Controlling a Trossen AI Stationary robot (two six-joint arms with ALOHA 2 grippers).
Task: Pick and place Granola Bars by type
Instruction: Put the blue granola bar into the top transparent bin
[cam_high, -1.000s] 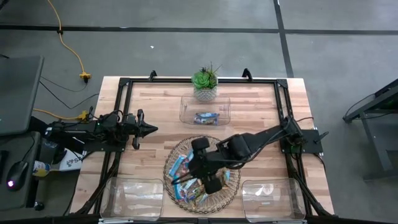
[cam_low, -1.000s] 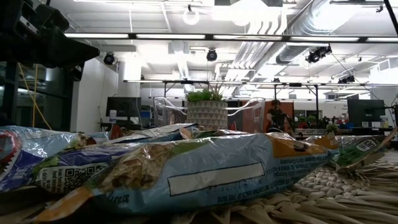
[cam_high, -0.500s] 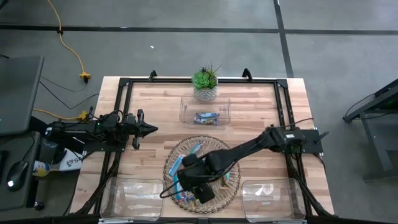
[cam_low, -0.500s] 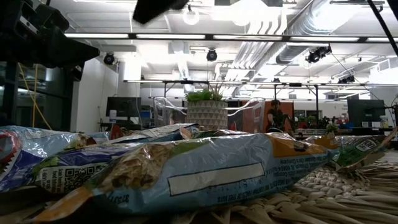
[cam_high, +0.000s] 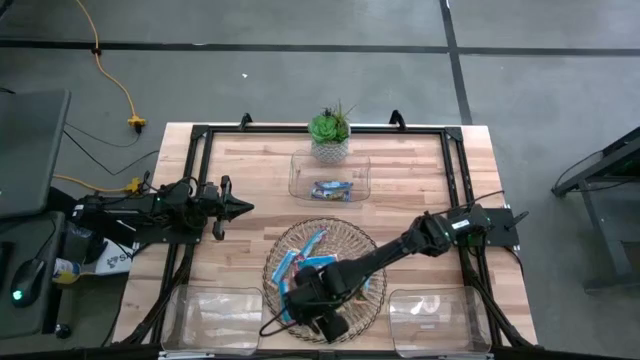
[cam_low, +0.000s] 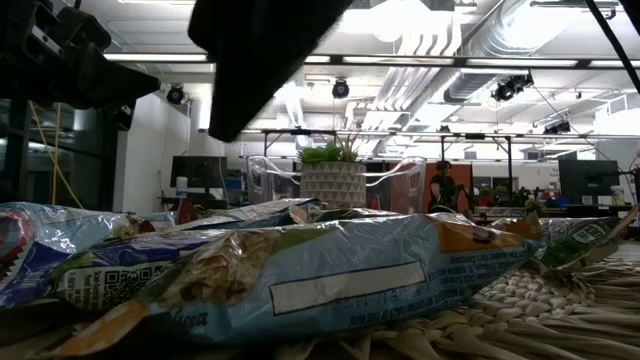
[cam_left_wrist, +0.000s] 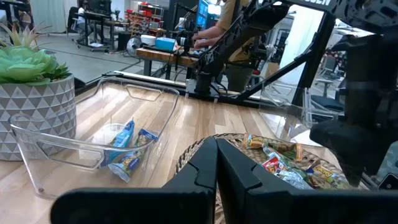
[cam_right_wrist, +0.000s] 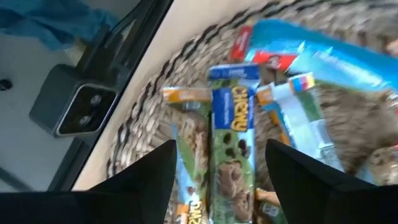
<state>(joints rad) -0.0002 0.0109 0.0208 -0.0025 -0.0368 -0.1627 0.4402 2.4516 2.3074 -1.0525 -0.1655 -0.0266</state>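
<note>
Note that the right gripper (cam_right_wrist: 217, 180), fingers spread wide and empty, straddles a green Granola Bar (cam_right_wrist: 231, 155) in the wicker tray (cam_high: 365, 245) of bars.

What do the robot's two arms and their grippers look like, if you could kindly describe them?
Both are dark, nearly black jointed arms of boxy segments with thin black cables running along them. The left gripper tapers to a pointed pair of flat fingers. The right gripper has two broad, matte black fingers. Partly cut-off white lettering is visible on the right arm.
</note>
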